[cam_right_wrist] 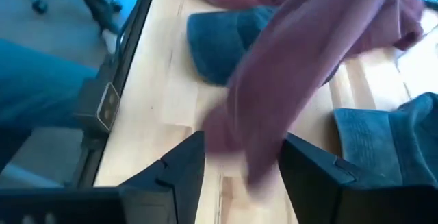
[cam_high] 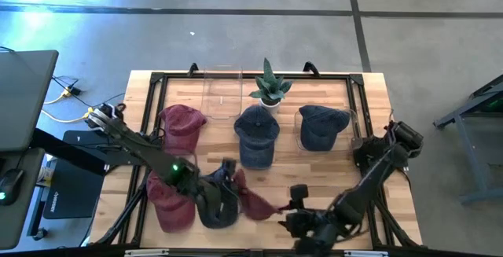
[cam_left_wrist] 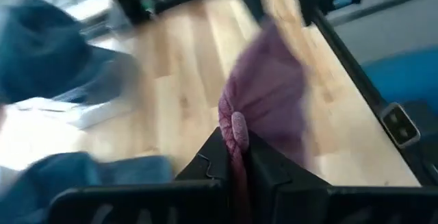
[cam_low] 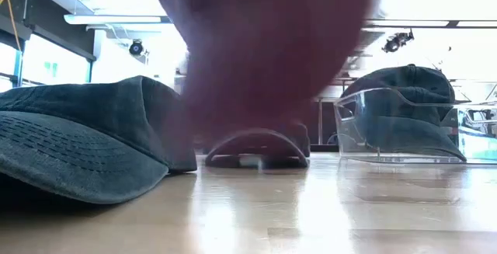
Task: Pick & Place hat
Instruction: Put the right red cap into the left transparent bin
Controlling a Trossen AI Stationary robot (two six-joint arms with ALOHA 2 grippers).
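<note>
A maroon hat (cam_high: 253, 198) hangs lifted over the table's near middle, and it is blurred and large in the low view (cam_low: 264, 44). My left gripper (cam_high: 229, 172) is shut on it, also seen in its wrist view (cam_left_wrist: 234, 157). My right gripper (cam_high: 293, 203) is open just right of the hat. In its wrist view the open fingers (cam_right_wrist: 239, 172) stand on either side of the hat's hanging end (cam_right_wrist: 274, 94). A dark blue hat (cam_high: 216, 206) lies on the table under the left gripper. My left gripper pinches a bunched fold of the maroon hat's cloth (cam_left_wrist: 234, 125) between its two fingers. The hat is lifted clear of the table and hangs out beyond the fingertips. My right gripper's fingers flank the hat's lower end (cam_right_wrist: 256, 152); I cannot tell whether they touch it.
A second maroon hat (cam_high: 169, 202) lies at the near left and a third (cam_high: 181, 127) at the far left. One blue hat sits in a clear bin at the right, and another lies on the bare table in the middle. A potted plant (cam_high: 269, 88) and an empty clear bin (cam_high: 222, 92) stand at the far edge.
</note>
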